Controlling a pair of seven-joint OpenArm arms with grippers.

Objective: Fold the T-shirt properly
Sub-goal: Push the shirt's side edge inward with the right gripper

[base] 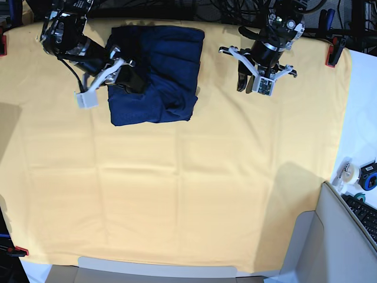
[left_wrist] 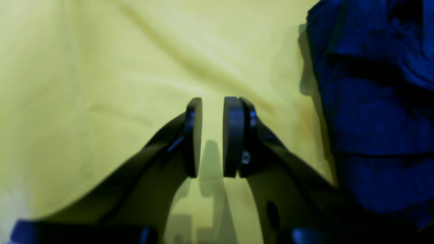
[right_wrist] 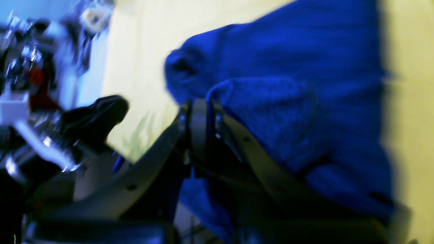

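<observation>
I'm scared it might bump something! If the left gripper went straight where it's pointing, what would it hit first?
Probably just the yellow table cloth. The left gripper points at bare cloth, jaws slightly apart and empty. The T-shirt lies off to one side, likely missed, though depth is hard to judge.

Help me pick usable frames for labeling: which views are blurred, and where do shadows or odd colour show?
Right wrist view: motion-smeared throughout, the T-shirt rendered saturated blue, the right gripper soft. Left wrist view: mildly out of focus, the left gripper casting a shadow on the yellow cloth. Base view: sharpest, evenly lit, with soft shadows at the cloth's edges and bowed edges from the wide lens.
</observation>
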